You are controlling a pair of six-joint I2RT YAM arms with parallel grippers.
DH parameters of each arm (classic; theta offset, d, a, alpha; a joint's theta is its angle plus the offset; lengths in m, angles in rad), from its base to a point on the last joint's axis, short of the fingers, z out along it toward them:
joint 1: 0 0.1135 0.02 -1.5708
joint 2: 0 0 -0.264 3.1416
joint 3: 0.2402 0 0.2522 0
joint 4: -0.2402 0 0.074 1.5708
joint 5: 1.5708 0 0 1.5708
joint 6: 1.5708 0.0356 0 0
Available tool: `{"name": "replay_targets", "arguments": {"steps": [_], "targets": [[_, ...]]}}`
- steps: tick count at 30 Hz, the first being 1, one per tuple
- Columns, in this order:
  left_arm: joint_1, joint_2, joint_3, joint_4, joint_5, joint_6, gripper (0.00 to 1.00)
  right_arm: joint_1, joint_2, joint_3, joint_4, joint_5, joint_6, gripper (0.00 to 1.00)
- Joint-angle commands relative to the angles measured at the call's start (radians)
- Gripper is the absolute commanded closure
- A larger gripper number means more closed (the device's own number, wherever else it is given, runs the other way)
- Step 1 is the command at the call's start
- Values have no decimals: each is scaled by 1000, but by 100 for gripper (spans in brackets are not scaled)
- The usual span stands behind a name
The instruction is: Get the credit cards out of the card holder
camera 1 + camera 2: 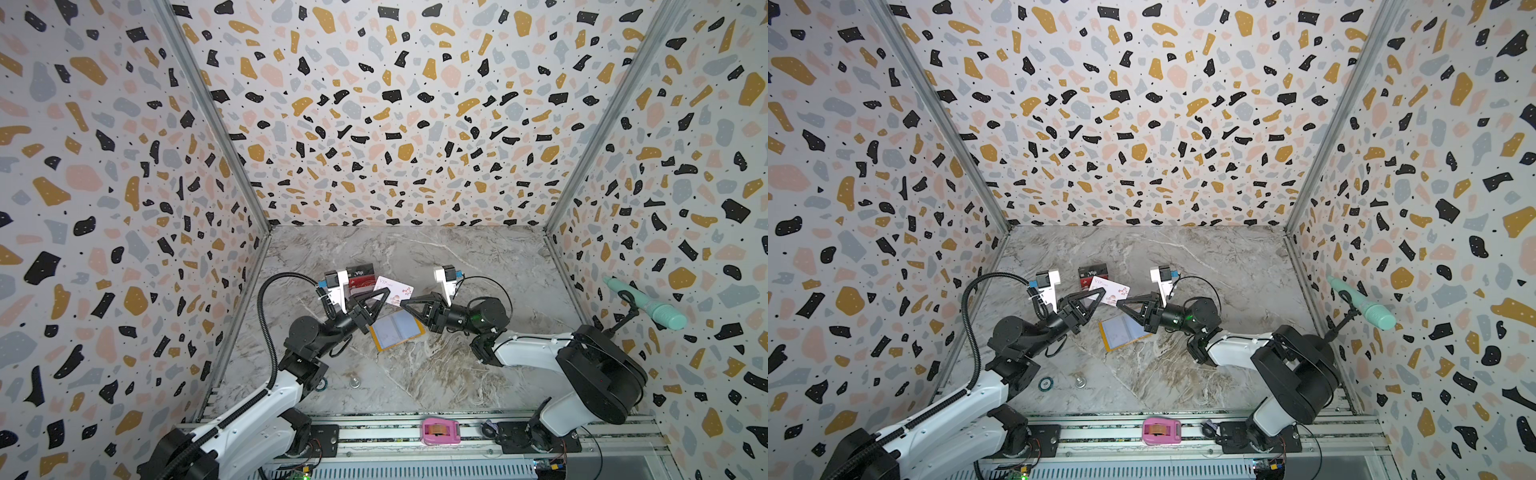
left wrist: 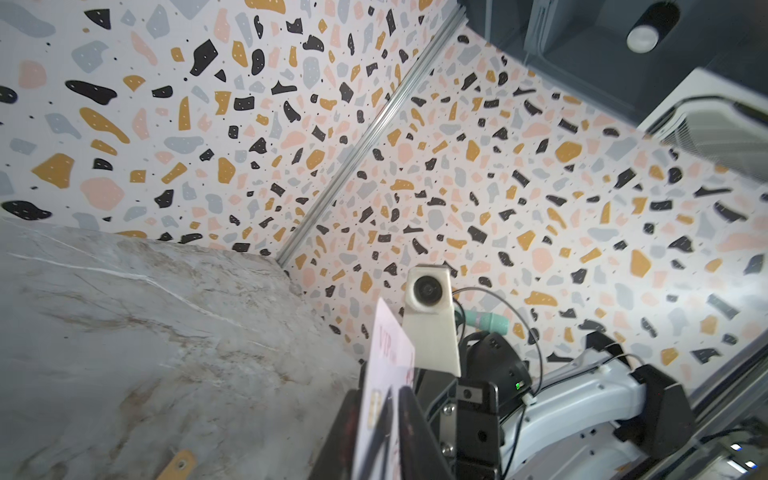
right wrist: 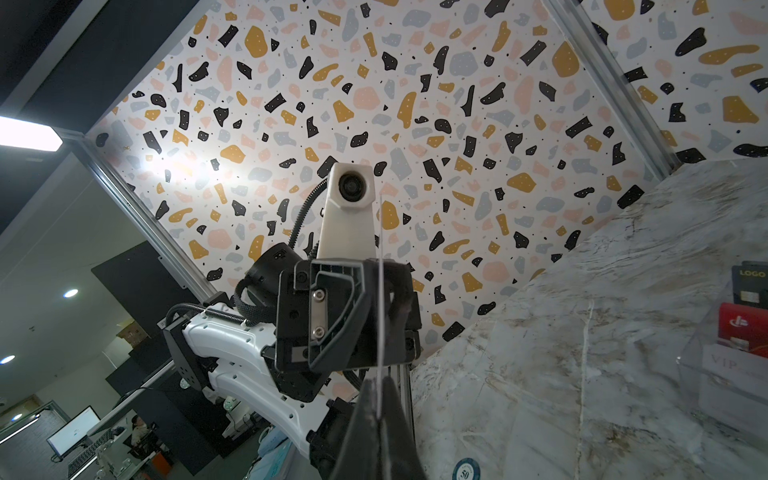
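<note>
With right gripper (image 1: 402, 305) clenched on white card (image 1: 397, 287) over table (image 1: 419, 374) middle, left gripper (image 1: 388, 292) hold unreadable, free left jaws fully before drawing card away flat.

Robotics lab, boxed-in test cell. White-and-black left arm (image 1: 249, 411) and right arm (image 1: 528, 345) bolted to aluminium rail (image 1: 374, 434) along front of marble-look tabletop (image 1: 436, 374). Terrazzo-print panels (image 1: 395, 124) on aluminium profile posts (image 1: 216, 116) close three sides. Black cable conduit (image 1: 266, 328), bare circuit board (image 1: 305, 473) with green light. Beyond cell, in right wrist view: office-like room, monitor (image 3: 72, 434), seated person (image 3: 139, 424), ceiling lights (image 3: 70, 293).
</note>
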Motion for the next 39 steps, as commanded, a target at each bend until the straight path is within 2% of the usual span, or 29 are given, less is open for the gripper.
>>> {"name": "replay_targets", "arguments": {"steps": [1, 4, 8, 11, 15, 18, 24, 29, 34, 39], "targets": [[1, -55, 65, -188, 20, 140, 66, -40, -64, -3, -24, -57, -30, 100], [1, -95, 125, -405, -16, 257, 56, -79, -114, 3, -159, -147, -96, 100], [1, -110, 227, -693, -43, 411, 53, -140, -203, 25, -411, -229, -239, 100], [1, -102, 301, -864, -34, 522, 50, -168, -264, 84, -709, -271, -436, 100], [1, -71, 394, -1052, 21, 669, 50, -170, -307, 241, -1271, -269, -814, 100], [1, -40, 457, -1160, 54, 755, 49, -170, -305, 318, -1525, -268, -980, 100], [1, 6, 541, -1310, 153, 918, 49, -144, -282, 360, -1702, -298, -1098, 100], [1, 40, 576, -1416, 167, 1004, 49, -90, -265, 377, -1752, -306, -1153, 100], [1, 97, 605, -1546, 288, 1105, 53, -48, -229, 399, -1765, -318, -1184, 100], [0, 110, 603, -1555, 351, 1107, 56, -23, -170, 458, -1814, -331, -1235, 100]]}}
